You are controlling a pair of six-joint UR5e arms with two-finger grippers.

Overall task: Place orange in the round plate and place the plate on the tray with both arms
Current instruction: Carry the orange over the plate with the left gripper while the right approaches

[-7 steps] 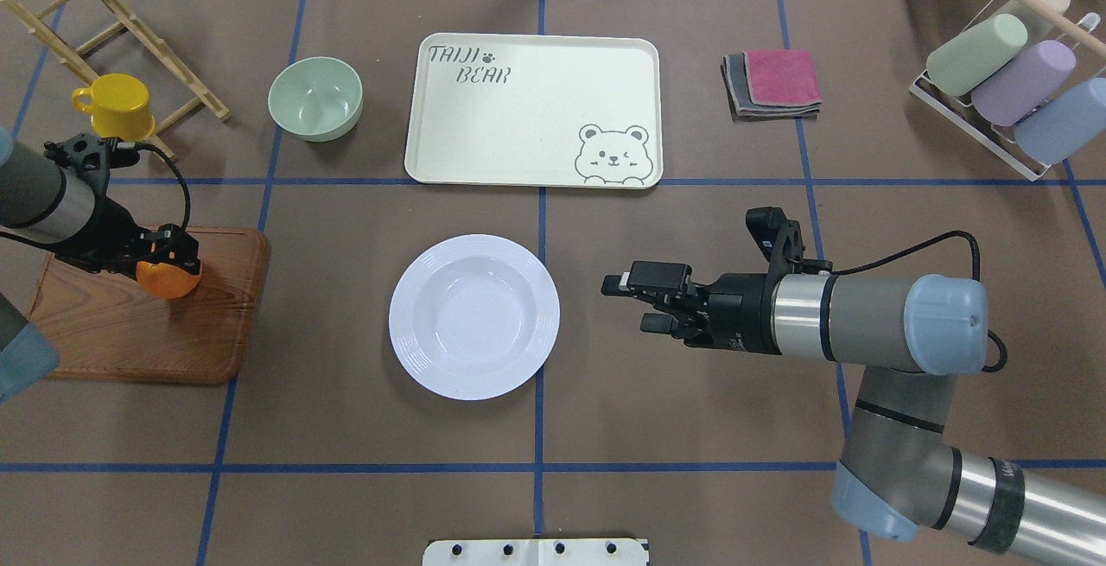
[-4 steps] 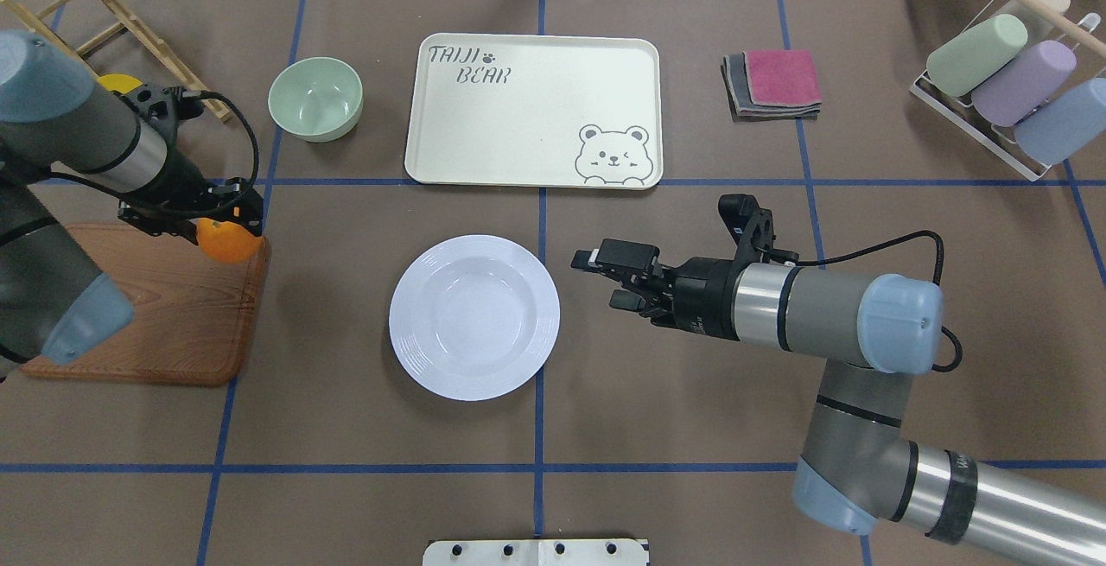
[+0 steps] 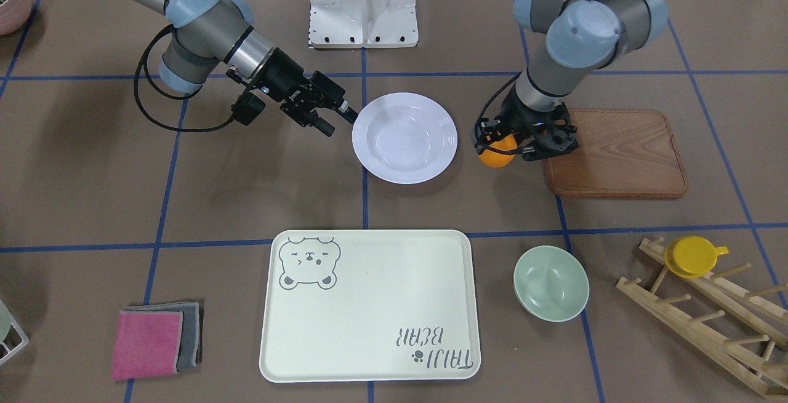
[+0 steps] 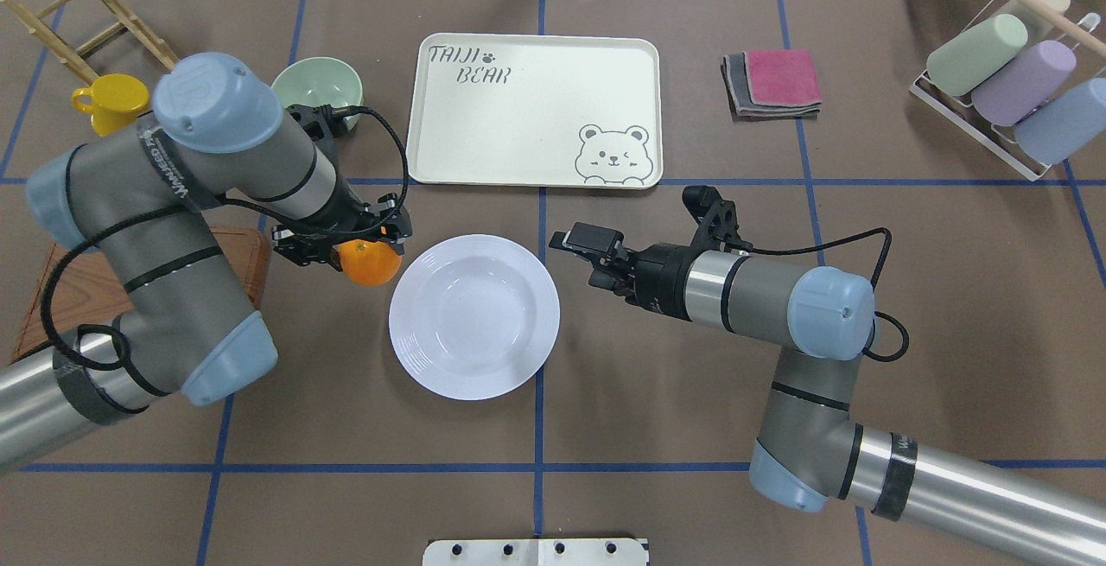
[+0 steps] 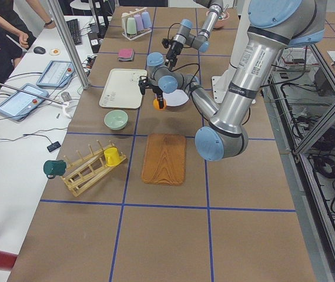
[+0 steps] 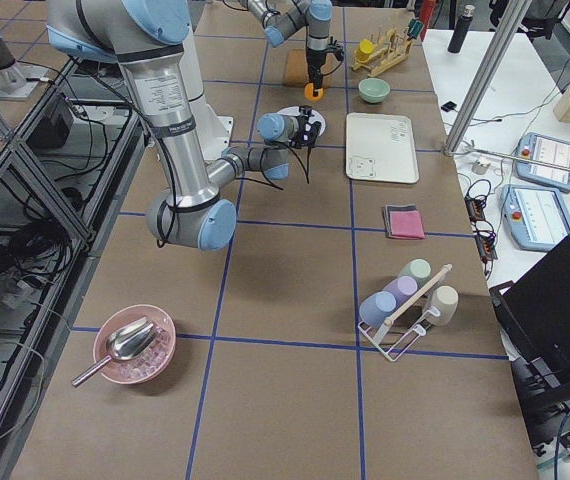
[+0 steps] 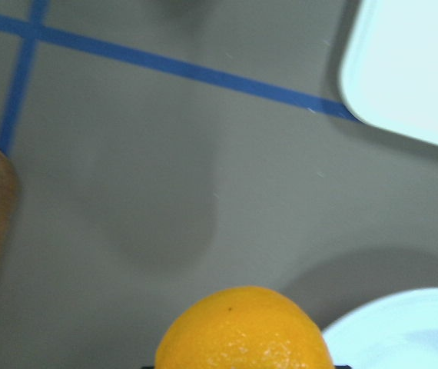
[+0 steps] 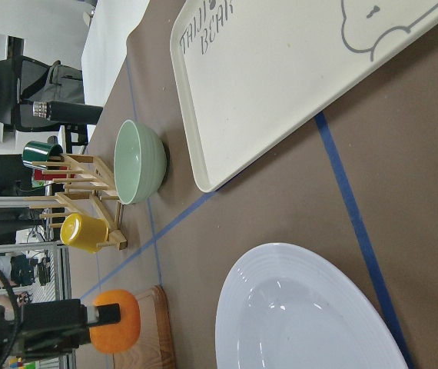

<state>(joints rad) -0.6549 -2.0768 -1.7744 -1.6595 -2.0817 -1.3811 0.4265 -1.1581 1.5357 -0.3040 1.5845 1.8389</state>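
Note:
The orange (image 4: 373, 263) hangs above the table in my left gripper (image 4: 359, 248), which is shut on it, just left of the round plate (image 4: 473, 317). The left wrist view shows the orange (image 7: 243, 332) low in the frame, with the plate's rim (image 7: 403, 323) beside it. The white plate sits bare at mid-table. My right gripper (image 4: 581, 257) is open, and its fingertips are close to the plate's right rim, holding nothing. The cream tray (image 4: 531, 112) with the bear face lies beyond the plate. From the front, the orange (image 3: 495, 157) is between the plate (image 3: 404, 137) and the board.
A wooden board (image 3: 615, 154) lies behind my left arm. A pale green bowl (image 4: 318, 86) sits left of the tray, partly covered by that arm. A yellow cup (image 4: 108, 102) and a wooden rack (image 4: 95, 4) are far left. Folded cloths (image 4: 773, 82) and a cup rack (image 4: 1011, 73) are far right.
My left arm has carried the orange off the wooden board and rightwards to the plate's left edge. My right gripper has slid left towards the plate's right rim and stayed open.

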